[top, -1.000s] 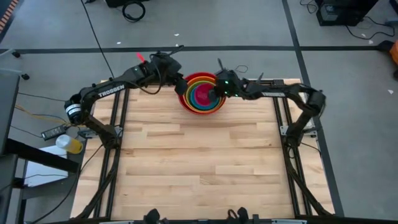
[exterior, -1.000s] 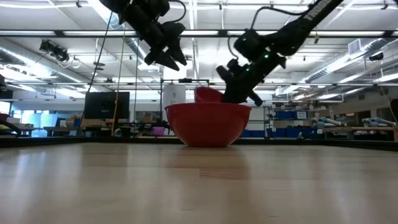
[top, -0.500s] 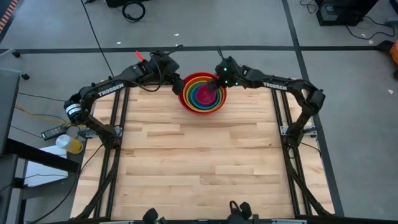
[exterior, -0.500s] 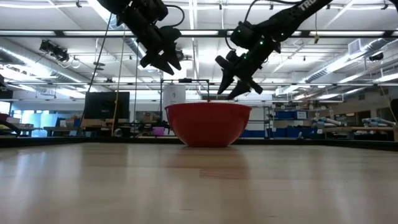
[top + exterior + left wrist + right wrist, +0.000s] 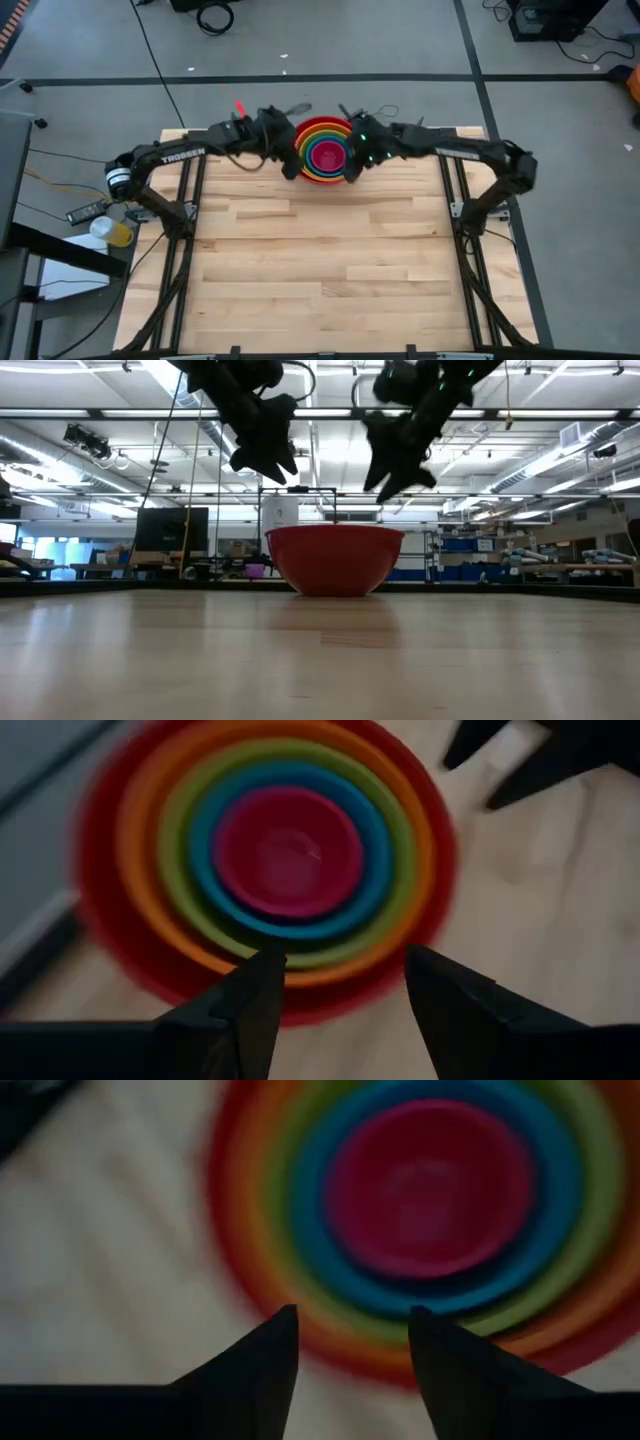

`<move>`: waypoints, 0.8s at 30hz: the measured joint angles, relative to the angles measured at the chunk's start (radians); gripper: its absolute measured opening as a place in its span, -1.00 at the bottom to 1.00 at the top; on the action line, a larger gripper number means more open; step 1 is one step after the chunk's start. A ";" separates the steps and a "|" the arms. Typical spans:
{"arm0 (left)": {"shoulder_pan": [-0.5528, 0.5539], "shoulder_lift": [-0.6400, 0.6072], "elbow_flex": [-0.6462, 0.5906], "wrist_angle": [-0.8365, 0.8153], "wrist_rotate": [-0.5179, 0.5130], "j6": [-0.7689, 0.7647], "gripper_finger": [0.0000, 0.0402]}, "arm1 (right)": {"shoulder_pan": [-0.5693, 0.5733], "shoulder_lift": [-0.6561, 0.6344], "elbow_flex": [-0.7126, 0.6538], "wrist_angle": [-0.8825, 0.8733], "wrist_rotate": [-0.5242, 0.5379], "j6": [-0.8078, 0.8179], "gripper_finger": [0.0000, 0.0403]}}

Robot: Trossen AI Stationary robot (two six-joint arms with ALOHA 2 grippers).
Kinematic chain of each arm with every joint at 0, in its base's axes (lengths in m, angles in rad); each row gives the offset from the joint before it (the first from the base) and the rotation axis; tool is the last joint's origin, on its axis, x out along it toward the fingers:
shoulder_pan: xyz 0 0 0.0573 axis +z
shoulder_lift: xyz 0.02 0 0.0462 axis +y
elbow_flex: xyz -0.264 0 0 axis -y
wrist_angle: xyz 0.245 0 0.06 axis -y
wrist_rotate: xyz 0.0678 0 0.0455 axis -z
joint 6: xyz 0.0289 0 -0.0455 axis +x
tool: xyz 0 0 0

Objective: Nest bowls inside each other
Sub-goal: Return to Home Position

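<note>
The left gripper [image 5: 290, 160] hangs above the table [image 5: 320, 260] with its two fingers spread and nothing between them. The right gripper [image 5: 352, 165] hangs opposite, also spread and empty. Between and below the two sits one stack of five bowls near the table's far edge: the red bowl [image 5: 95, 870] outermost, then the orange bowl [image 5: 135, 850], the green bowl [image 5: 172, 850], the blue bowl [image 5: 200, 850] and the pink bowl [image 5: 288, 850] in the middle
</note>
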 joint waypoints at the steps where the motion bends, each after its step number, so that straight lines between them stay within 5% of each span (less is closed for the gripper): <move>1: -0.025 0.000 -0.019 0.016 0.006 -0.021 0.04 | 0.032 -0.031 -0.011 -0.001 0.003 0.000 -0.06; 11: -0.301 -0.092 -0.340 0.644 0.087 -0.362 -0.22 | 0.358 -0.337 -0.321 0.284 0.021 0.189 -0.53; 17: -0.390 -0.320 -0.346 0.455 -0.096 -0.346 -0.62 | 0.505 -0.576 -0.457 0.551 0.073 0.153 -0.95; 21: -0.389 -0.510 -0.345 0.346 -0.127 -0.215 -0.94 | 0.534 -0.731 -0.475 0.522 0.106 0.005 -0.93; 24: -0.421 -0.632 -0.406 0.340 -0.137 -0.153 -0.97 | 0.550 -0.821 -0.483 0.398 0.106 -0.077 -0.95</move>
